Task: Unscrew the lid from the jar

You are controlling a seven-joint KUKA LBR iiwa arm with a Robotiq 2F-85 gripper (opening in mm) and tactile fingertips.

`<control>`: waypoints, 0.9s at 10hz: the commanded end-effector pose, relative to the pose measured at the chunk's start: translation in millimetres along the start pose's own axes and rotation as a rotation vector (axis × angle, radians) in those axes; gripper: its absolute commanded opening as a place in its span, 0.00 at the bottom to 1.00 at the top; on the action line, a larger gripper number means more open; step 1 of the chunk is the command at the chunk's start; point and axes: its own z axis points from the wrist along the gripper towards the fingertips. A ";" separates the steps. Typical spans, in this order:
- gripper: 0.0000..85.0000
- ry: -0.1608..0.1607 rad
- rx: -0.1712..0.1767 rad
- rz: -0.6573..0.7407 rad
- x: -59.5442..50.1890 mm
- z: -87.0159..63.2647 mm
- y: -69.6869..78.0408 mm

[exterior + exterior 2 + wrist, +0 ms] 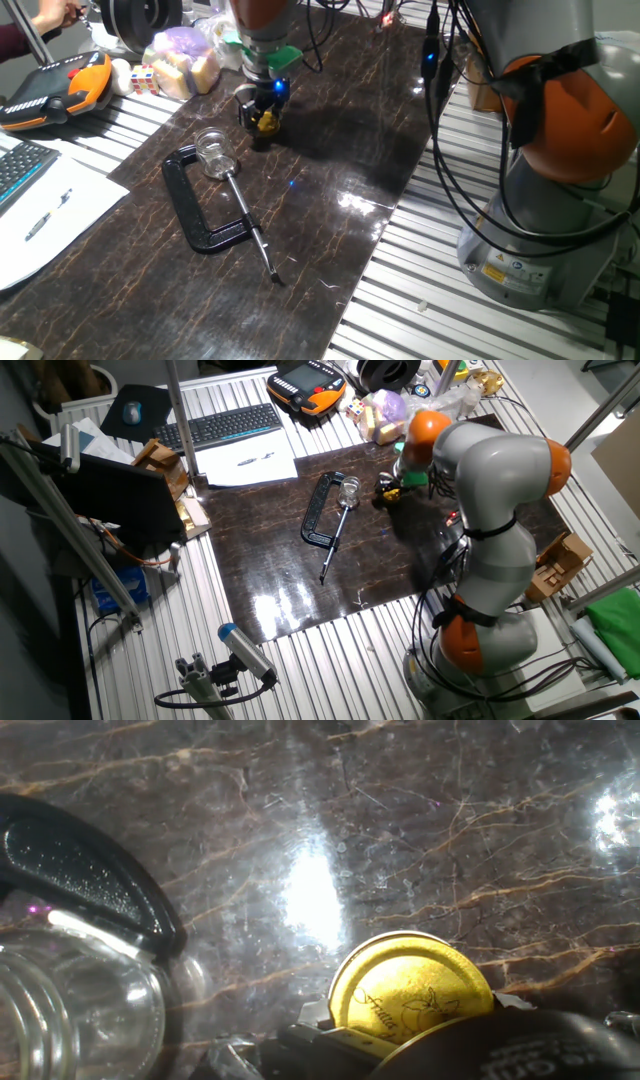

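One slip and my pincer, clamped on the round gold-yellow metal lid, drops it near the frame's lower edge.

One fixed view: low, close, oblique across the dark marbled counter; the hand sits at upper centre, the C-clamp just below-left of it.

The other fixed view: high, far, from a somewhat turned angle; whole counter and arm shown, the hand small, the C-clamp left of it.

Hand view: very close, looking along the fingers down onto the counter; the lid fills lower centre, the jar lower left.

Shared: counter, C-clamp, jar.
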 end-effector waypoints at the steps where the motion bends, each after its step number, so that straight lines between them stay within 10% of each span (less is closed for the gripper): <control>1: 1.00 -0.009 0.004 0.007 -0.1 -0.1 0.1; 5: 1.00 -0.011 -0.005 0.024 -2.5 -6.7 0.7; 9: 0.95 -0.015 -0.009 0.035 -17.2 -60.9 17.0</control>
